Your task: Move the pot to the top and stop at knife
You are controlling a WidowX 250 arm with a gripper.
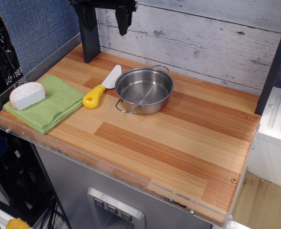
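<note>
The task appears essentially done: the pot (144, 89) is set down on the wooden counter (178, 138) just beside the knife (102, 88), its rim close against the white blade, with nothing left but clearing away. The gripper (104, 13) is seen high above the knife, its fingers apart and holding nothing. The pot is shallow, shiny steel, upright and empty, with two thin wire loop handles.
</note>
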